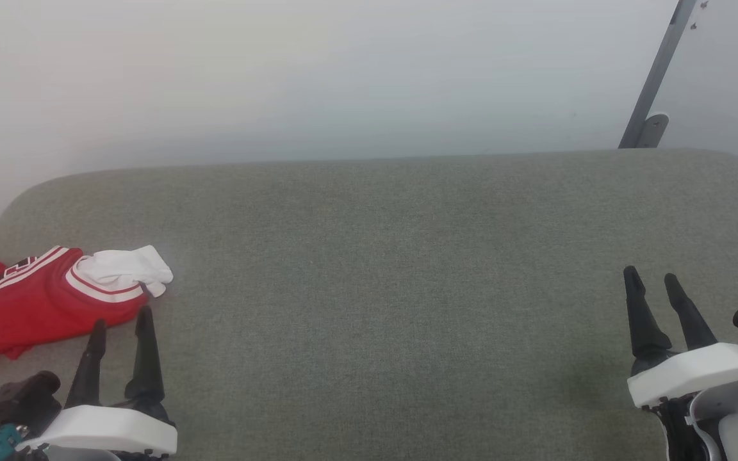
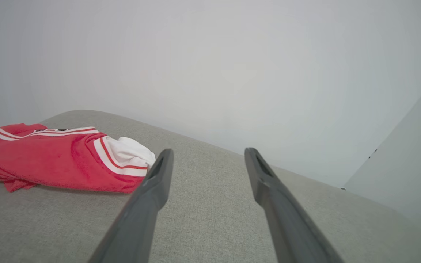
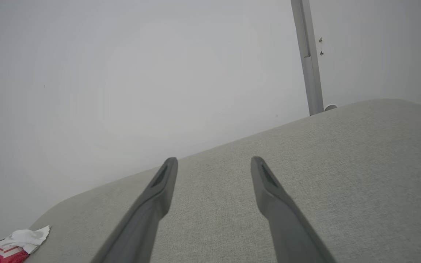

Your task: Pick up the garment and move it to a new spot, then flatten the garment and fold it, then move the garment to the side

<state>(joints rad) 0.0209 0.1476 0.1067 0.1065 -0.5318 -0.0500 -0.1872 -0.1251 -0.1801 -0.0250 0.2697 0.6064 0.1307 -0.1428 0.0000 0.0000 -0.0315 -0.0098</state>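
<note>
- garment (image 1: 29, 301): red jersey, crumpled at the left edge of the head view, a bit below the middle. it lies on the grey cushion (image 1: 375, 288) and part of it runs off frame left.
- white sleeve (image 1: 127, 269) is bunched at the garment's right end, with striped trim beside it.
- left gripper (image 1: 122, 317): lower left of the head view, fingers spread, nothing between them. tips look just beside the red edge under the sleeve, but they are up in the air, not touching it. in the left wrist view the cloth lies left of the fingers, outside the gap.
- right gripper (image 1: 649, 274): lower right, fingers spread and empty, over bare cushion, well apart from the garment.
- handling, as a guess: light, soft and limp. it should sag and drape once lifted, with no breakage risk. the cushion weave may drag on it.
- best hold is probably the sleeve seam or striped trim nearest the left gripper, where the layers are thicker. for flattening, take one shoulder or corner per gripper.
- pickup not yet done.
</note>
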